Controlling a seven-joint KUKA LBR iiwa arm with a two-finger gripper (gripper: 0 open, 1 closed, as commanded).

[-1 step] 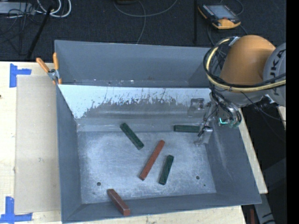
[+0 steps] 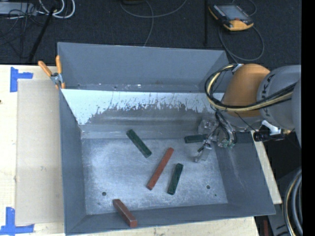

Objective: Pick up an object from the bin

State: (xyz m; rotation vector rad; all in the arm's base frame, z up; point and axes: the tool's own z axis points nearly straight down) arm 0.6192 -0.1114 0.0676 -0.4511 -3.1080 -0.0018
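Note:
My gripper is low at the right side of the bin, close to the floor. A short dark green bar lies right beside it on its left, touching or nearly touching it. Whether the gripper holds that bar, I cannot tell. A second dark green bar lies below and left of the gripper, set almost upright in the view. Next to that one, a long red-brown bar lies slanted.
Another dark green bar lies slanted left of the bin's middle. A brown block rests against the front wall at the lower left. The arm, with its orange cover and cables, comes in over the right rim.

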